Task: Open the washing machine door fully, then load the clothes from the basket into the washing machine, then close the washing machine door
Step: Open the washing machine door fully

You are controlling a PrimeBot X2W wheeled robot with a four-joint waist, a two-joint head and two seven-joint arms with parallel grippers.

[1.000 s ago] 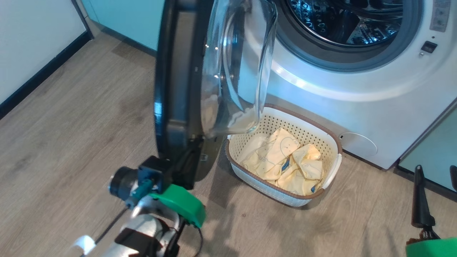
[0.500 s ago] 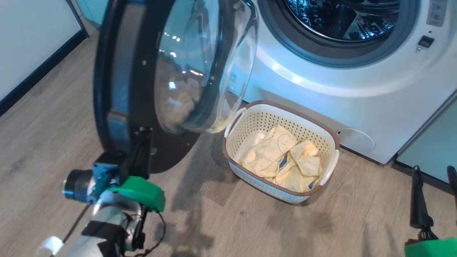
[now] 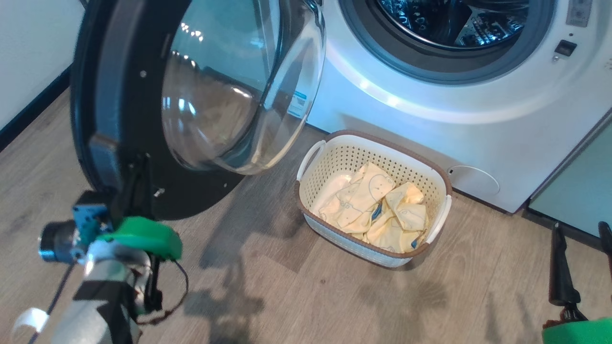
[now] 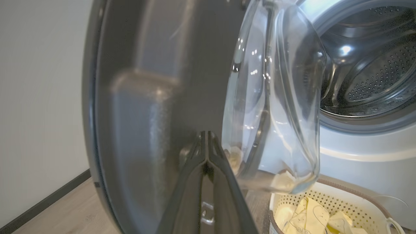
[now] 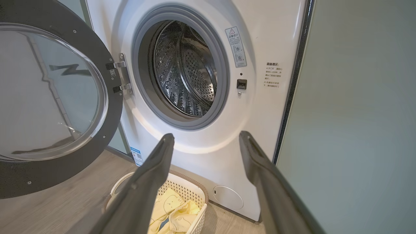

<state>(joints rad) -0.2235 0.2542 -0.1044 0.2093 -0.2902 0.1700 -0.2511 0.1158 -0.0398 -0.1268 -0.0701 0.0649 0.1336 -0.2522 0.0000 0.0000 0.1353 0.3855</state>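
The washing machine (image 3: 430,119) stands with its steel drum (image 5: 185,71) exposed. Its door (image 3: 91,95) hangs swung out to the left, with the black inner rim (image 4: 146,97) and the glass bowl facing me. My left gripper (image 3: 136,184) is shut, and its tips (image 4: 206,134) press on the lower part of the door's inner rim. The basket (image 3: 382,141) sits on the floor before the washer and holds the pale yellow clothes (image 3: 377,210). My right gripper (image 3: 582,229) hangs open at the lower right, empty, and points at the washer front (image 5: 207,136).
A white wall with a dark skirting (image 3: 28,110) runs along the left behind the door. A pale green cabinet panel (image 5: 357,113) stands right of the washer. Bare wood floor (image 3: 311,296) lies in front of the basket.
The door has swung further open to the left, from nearly edge-on to showing its inner face. My left gripper has moved left with it. The right gripper has not moved.
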